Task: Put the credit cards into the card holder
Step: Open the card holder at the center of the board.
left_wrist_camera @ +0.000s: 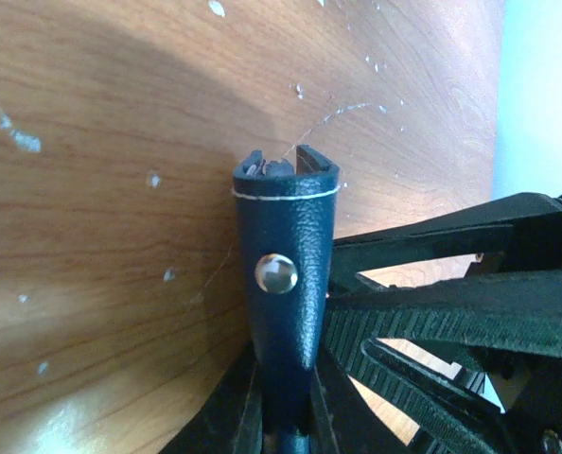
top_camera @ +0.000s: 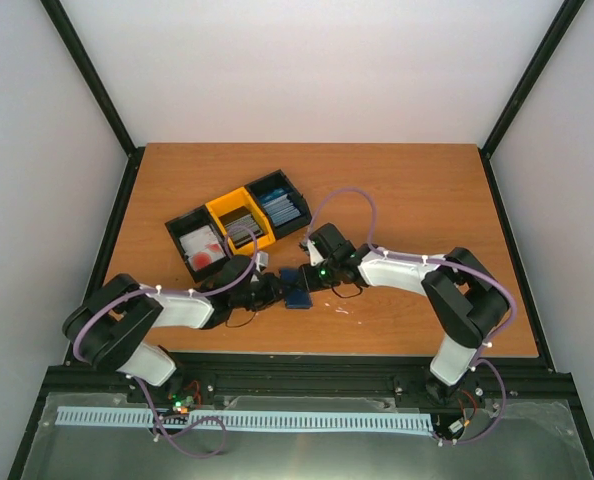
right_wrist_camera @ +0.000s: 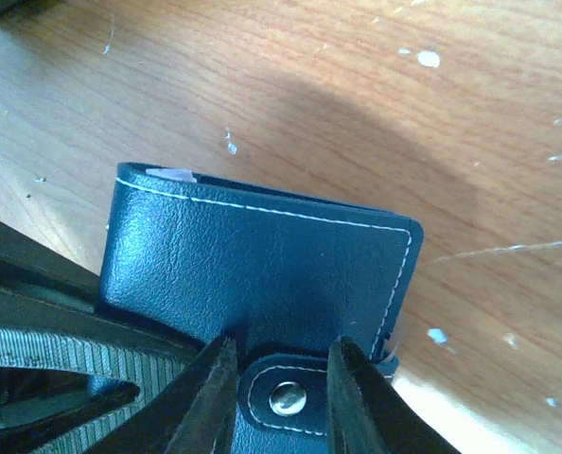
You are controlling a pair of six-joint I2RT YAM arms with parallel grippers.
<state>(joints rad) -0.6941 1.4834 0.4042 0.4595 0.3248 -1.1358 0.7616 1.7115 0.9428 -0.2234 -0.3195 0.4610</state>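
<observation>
The card holder (top_camera: 296,291) is a navy folded wallet held on edge above the table between both arms. In the left wrist view it shows edge-on (left_wrist_camera: 286,222), and my left gripper (left_wrist_camera: 286,409) is shut on its lower end. In the right wrist view its flat face (right_wrist_camera: 262,260) fills the middle. My right gripper (right_wrist_camera: 279,352) stands partly open, with one finger on each side of the snap tab (right_wrist_camera: 288,397). A pale card corner (right_wrist_camera: 172,173) peeks from the holder's top edge. Red and white credit cards (top_camera: 206,250) lie in the left black bin.
Three joined bins stand behind the arms: a black one (top_camera: 182,232), a yellow one (top_camera: 222,210) and a black one (top_camera: 269,183) holding blue items. The right gripper's black fingers (left_wrist_camera: 451,312) crowd the holder's right side in the left wrist view.
</observation>
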